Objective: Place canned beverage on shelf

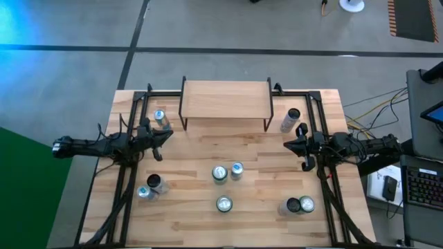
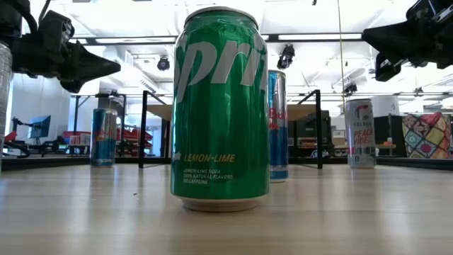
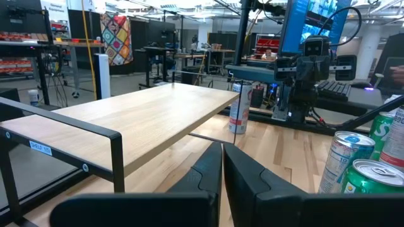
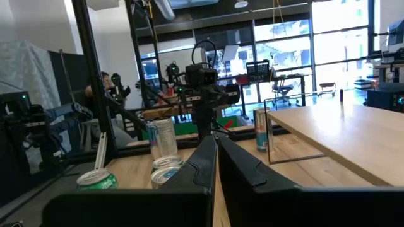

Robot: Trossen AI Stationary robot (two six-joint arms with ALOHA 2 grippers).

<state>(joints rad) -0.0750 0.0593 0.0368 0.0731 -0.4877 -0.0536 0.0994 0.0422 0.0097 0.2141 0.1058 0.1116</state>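
The shelf [image 1: 225,100], a light wood plank on thin black legs, stands at the table's far middle; it also shows in the left wrist view [image 3: 145,120] and the right wrist view [image 4: 341,126]. Several cans stand upright on the table. A green Sprite can [image 2: 221,106] is nearest the low camera, with a slim blue can [image 2: 277,124] behind it. A blue can [image 1: 159,117] stands left of the shelf and a white can [image 1: 291,119] right of it. My left gripper [image 1: 166,135] and my right gripper [image 1: 289,144] hover above the table at either side, both shut and empty.
Two cans [image 1: 227,171] stand together mid-table and one [image 1: 223,204] nearer the front. A pair [image 1: 148,188] stands at the near left and another pair [image 1: 300,205] at the near right. Black frame rails [image 1: 135,117] run along both table sides.
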